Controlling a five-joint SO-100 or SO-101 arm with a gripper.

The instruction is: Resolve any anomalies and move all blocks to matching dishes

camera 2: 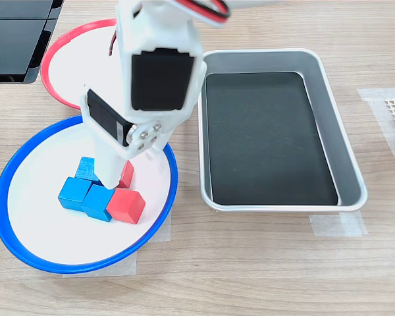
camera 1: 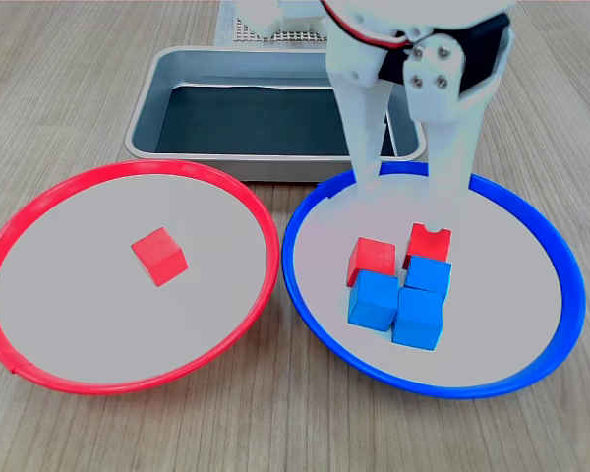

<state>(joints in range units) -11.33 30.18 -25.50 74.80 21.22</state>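
Note:
The blue-rimmed dish [camera 1: 305, 211] [camera 2: 13, 230] holds five blocks bunched together. Three are blue [camera 1: 374, 300] [camera 1: 418, 317] [camera 1: 429, 274] and two are red [camera 1: 372, 261] [camera 1: 428, 244]. In the second exterior view the blue blocks [camera 2: 74, 193] [camera 2: 97, 202] [camera 2: 87, 168] lie beside a red one [camera 2: 126, 205]. The other red block [camera 2: 127, 175] is half hidden behind the arm. A single red block [camera 1: 158, 256] lies in the red-rimmed dish [camera 1: 39, 211] [camera 2: 52, 56]. My gripper [camera 1: 403, 202] hangs open and empty above the blue dish's far side, with one fingertip overlapping the far red block.
A rectangular grey metal tray [camera 1: 143, 128] [camera 2: 204, 131] with a dark bottom stands behind the dishes, under the arm [camera 2: 159, 79]. In the second exterior view the arm covers much of the red dish. A dark panel [camera 2: 16, 39] lies at the second exterior view's top left.

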